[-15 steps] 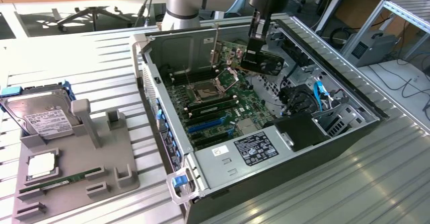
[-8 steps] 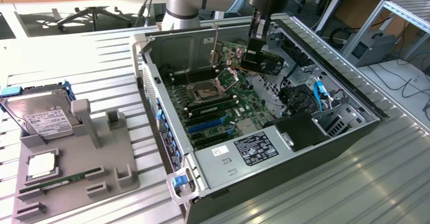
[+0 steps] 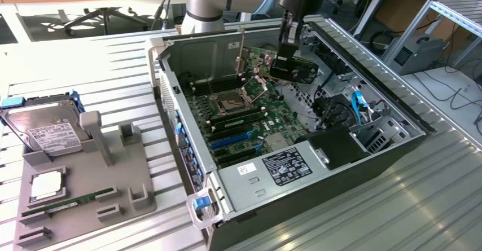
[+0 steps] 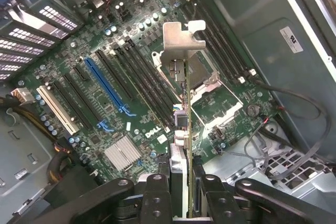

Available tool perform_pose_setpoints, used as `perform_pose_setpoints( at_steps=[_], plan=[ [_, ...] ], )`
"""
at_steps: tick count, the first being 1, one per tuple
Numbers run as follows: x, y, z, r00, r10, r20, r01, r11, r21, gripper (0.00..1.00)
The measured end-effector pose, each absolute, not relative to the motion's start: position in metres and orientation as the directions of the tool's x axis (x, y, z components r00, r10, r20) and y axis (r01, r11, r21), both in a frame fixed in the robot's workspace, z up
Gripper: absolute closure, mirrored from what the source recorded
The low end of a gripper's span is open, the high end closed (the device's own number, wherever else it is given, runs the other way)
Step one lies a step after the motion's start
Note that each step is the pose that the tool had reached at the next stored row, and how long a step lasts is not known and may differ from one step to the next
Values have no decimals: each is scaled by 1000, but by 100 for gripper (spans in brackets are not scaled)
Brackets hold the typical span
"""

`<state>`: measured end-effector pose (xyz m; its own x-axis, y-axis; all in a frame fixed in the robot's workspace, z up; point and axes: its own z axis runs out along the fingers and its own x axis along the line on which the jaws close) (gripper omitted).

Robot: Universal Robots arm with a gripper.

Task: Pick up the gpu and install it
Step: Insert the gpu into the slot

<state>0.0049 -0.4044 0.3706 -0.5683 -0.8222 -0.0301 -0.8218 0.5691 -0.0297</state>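
Black fingers (image 4: 156, 195) of the hand (image 4: 181, 195) sat closest to the wrist camera, closed on either side of the gpu (image 4: 187, 124) and gripping it by its edge. Seen edge-on, the card hung above the motherboard (image 4: 131, 77). Its silver bracket (image 4: 184, 38) was at the end away from the hand, over the CPU socket (image 4: 207, 74). A blue slot (image 4: 107, 85) lay off to one side, apart from the card. In the exterior view the hand (image 3: 290, 65) held the gpu (image 3: 258, 58) inside the open computer case (image 3: 339, 149), above the far part of the board. On the desk (image 3: 407, 206), at the exterior view's left, a grey tray (image 3: 83, 206) carried a hard drive (image 3: 45, 130) and a RAM stick (image 3: 64, 202).
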Motion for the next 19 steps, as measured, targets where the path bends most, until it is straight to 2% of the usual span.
perform_pose_setpoints(
  at_steps=[19],
  plan=[
    [5, -404, 371, -516, -856, -30, -855, 517, -30, 73]
  ],
)
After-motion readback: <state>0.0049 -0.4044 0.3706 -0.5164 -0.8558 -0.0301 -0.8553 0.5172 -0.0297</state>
